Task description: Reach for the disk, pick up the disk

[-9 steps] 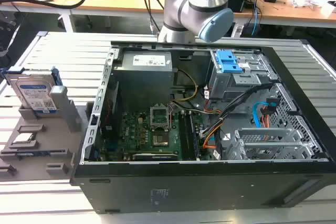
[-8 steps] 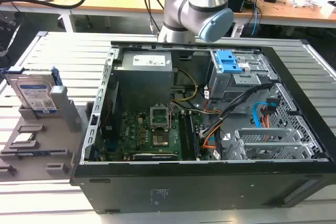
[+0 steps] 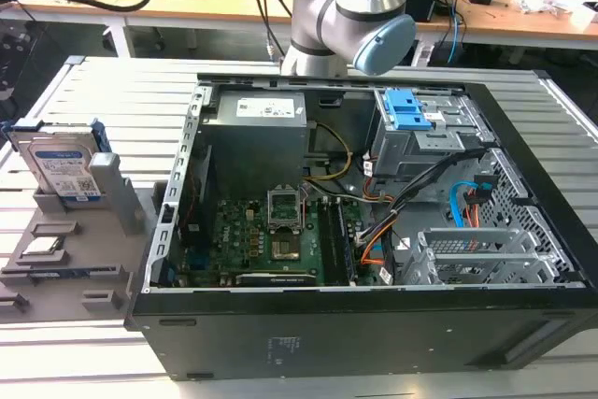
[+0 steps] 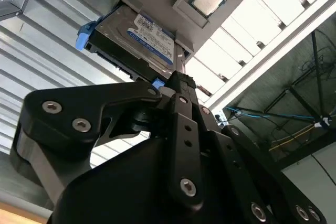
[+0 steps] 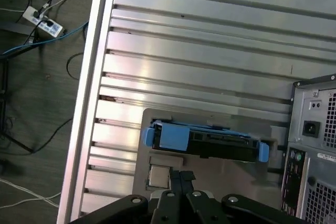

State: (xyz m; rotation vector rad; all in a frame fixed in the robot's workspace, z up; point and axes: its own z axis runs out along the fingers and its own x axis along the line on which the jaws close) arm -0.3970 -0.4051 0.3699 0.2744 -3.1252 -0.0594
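1. Disk (image 3: 64,167): silver drive with a white and blue label, edged by a blue frame. It stands upright on its edge in a slot of the grey holder (image 3: 93,273), at the exterior view's left. In the first wrist view the disk (image 5: 210,142) shows edge-on. In the second wrist view its label face (image 4: 149,38) shows.
2. Gripper (image 5: 181,174): black linkage with the fingers together, clamped on nothing. The tips point toward the disk and are not touching it. It is also seen in the second wrist view (image 4: 176,78).
3. Processor chip (image 4: 206,0): small, square and silver. It lies flat in a recess of the same holder, near the disk.
4. Slatted metal table (image 5: 210,51): carries the holder and the computer case.
5. Computer case (image 3: 374,324): black, side panel off, circuit board and cables exposed. It lies beside the holder, toward the exterior view's right.
6. Robot arm (image 3: 355,16): grey with a pale blue cap, behind the case.
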